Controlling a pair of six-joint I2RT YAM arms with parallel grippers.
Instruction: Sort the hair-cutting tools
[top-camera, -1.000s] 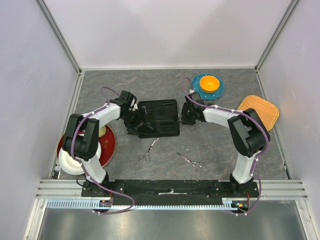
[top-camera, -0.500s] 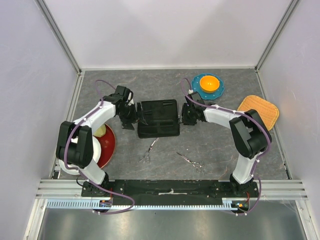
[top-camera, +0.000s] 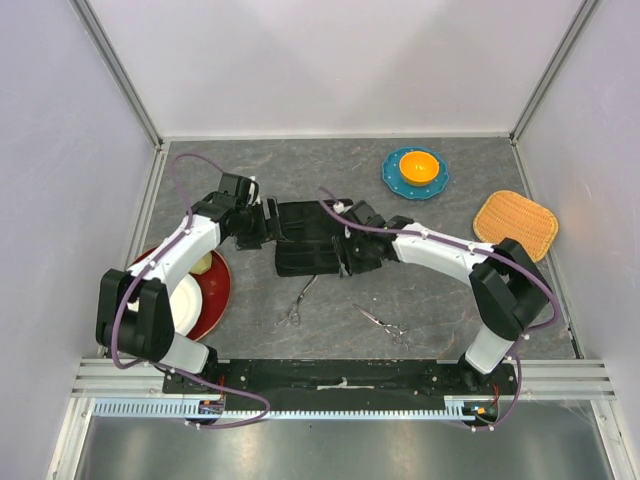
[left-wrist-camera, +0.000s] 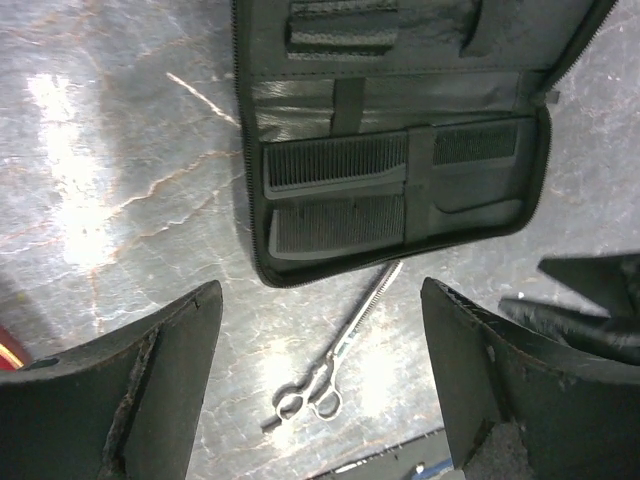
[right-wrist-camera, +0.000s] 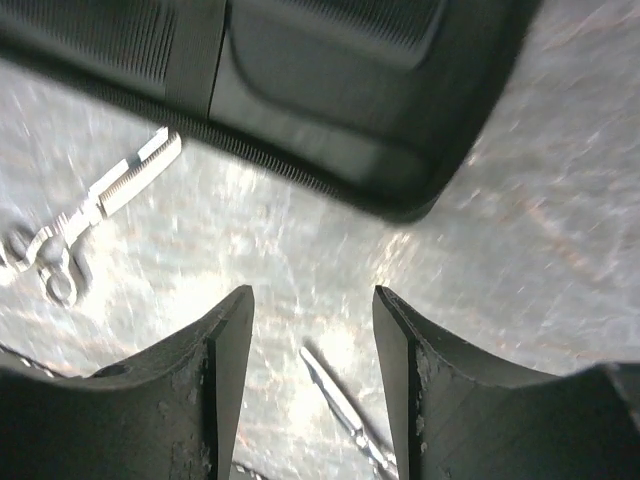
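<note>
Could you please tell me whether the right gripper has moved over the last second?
Yes. The right gripper has moved left and toward the near side, away from the blue dish, to the near right corner of the black case.

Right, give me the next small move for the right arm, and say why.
Probably bring the right pincer toward the near edge and down onto the right-hand scissors. The combs already sit in the case, while this pair and the left-hand scissors lie on the table outside it. The pincer is open and empty, and the pair's tip shows just beyond it.
</note>
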